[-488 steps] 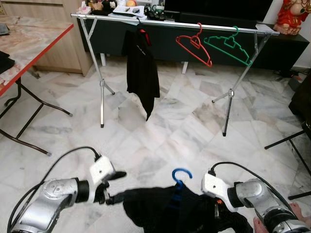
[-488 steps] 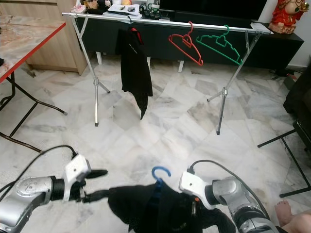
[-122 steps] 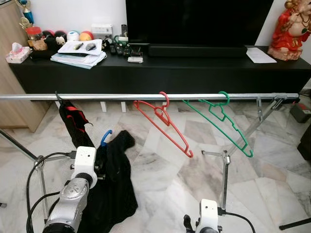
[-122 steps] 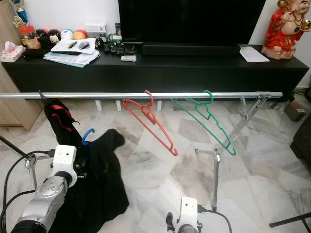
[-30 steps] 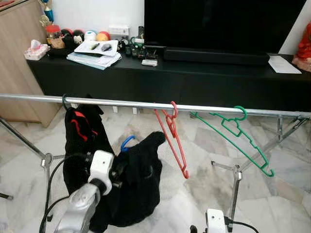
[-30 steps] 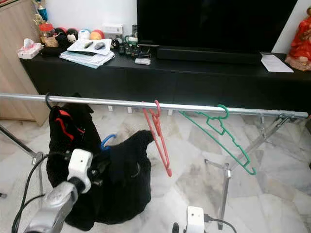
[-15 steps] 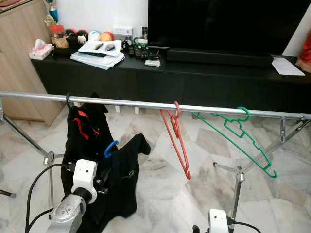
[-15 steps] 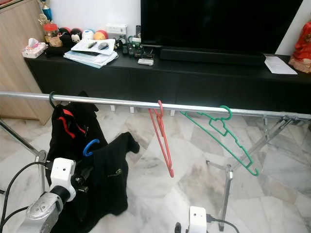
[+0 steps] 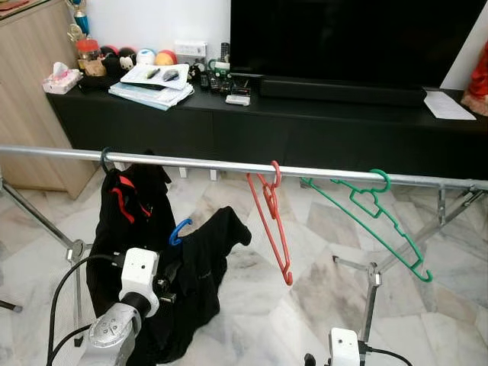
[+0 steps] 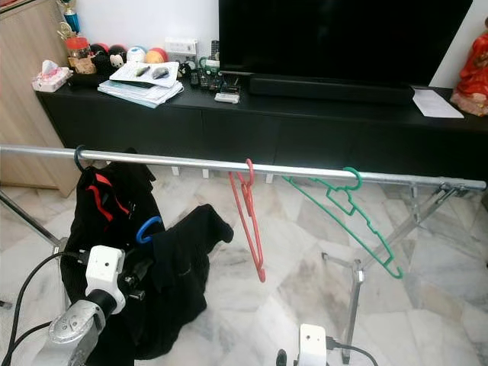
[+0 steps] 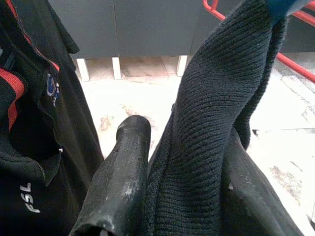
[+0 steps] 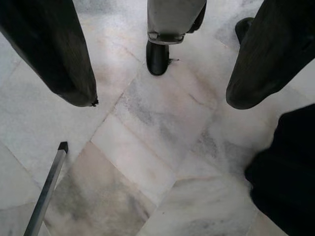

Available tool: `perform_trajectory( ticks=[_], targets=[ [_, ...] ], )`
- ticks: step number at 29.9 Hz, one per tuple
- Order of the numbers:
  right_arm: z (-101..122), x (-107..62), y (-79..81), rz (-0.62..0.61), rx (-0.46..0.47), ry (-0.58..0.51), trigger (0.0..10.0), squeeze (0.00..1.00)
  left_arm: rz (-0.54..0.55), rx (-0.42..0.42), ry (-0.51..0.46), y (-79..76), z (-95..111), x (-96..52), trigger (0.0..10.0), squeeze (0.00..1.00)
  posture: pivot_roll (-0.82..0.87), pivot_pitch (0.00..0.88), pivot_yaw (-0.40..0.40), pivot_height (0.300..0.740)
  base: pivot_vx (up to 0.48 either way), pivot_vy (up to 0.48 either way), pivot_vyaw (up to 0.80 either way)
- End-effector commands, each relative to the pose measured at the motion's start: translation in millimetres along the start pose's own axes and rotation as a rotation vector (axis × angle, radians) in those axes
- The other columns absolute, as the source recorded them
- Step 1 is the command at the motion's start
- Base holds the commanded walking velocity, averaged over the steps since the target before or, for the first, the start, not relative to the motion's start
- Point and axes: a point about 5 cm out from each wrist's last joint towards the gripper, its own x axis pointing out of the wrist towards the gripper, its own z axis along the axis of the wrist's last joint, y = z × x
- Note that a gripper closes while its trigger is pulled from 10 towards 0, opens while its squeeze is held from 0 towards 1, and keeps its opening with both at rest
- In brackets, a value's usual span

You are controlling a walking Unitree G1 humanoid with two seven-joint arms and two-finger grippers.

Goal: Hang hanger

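My left gripper (image 9: 169, 276) is shut on a black knit garment (image 9: 206, 255) that hangs from a blue hanger; its blue hook (image 9: 180, 230) sticks up just below the silver rail (image 9: 198, 163). In the left wrist view both black fingers (image 11: 118, 187) press into the knit fabric (image 11: 211, 128). The hook is off the rail, between a hung black jacket with red trim (image 9: 126, 217) and a red hanger (image 9: 271, 221). A green hanger (image 9: 374, 221) hangs further right. My right gripper (image 12: 160, 96) is open, low over the marble floor.
Behind the rail stands a long black TV console (image 9: 305, 130) with books and small items (image 9: 149, 80). A wooden cabinet (image 9: 30, 114) is at the left. The rack's right leg (image 9: 371, 297) stands near my right arm. A metal bar (image 12: 47, 196) lies near the right gripper.
The held garment and blue hook dipped half a second ago and have now come up a little, with the sleeve swung right. The right arm stays low.
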Motion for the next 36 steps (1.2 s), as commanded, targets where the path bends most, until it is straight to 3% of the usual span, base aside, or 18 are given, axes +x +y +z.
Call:
perform_trajectory(
  ticks=[1, 15, 22, 30, 36],
  targets=[
    [3.6, 0.7, 3.2, -0.001, -0.001, 0.002, 10.0, 0.00, -0.020, 0.014, -0.032, -3.2, 7.6, 0.7, 10.0, 0.00, -0.03, 0.093, -0.025, 0.740, 0.259, 0.000, 0.00],
    [7.3, 1.1, 6.4, 0.000, -0.002, -0.001, 10.0, 0.00, -0.057, 0.021, -0.036, -11.1, 8.5, 0.9, 10.0, 0.00, -0.03, 0.103, -0.028, 0.740, 0.268, 0.000, 0.00],
    [7.1, 1.1, 7.2, 0.002, -0.013, 0.000, 10.0, 0.00, -0.098, 0.028, -0.022, -14.6, 5.0, 0.7, 10.0, 0.00, -0.04, 0.107, -0.029, 0.740, 0.000, 0.000, 0.00],
    [7.7, 1.2, 7.7, 0.005, -0.025, -0.001, 10.0, 0.00, -0.280, 0.087, 0.039, -23.0, 2.1, -4.5, 10.0, 0.00, -0.03, 0.113, -0.034, 0.740, 0.000, 0.000, 0.00],
    [8.1, 1.2, 7.2, 0.005, -0.032, -0.003, 10.0, 0.00, -0.394, 0.154, 0.046, -23.4, 15.6, 0.0, 10.0, 0.00, -0.03, 0.113, -0.034, 0.740, 0.000, 0.000, 0.00]
  ],
)
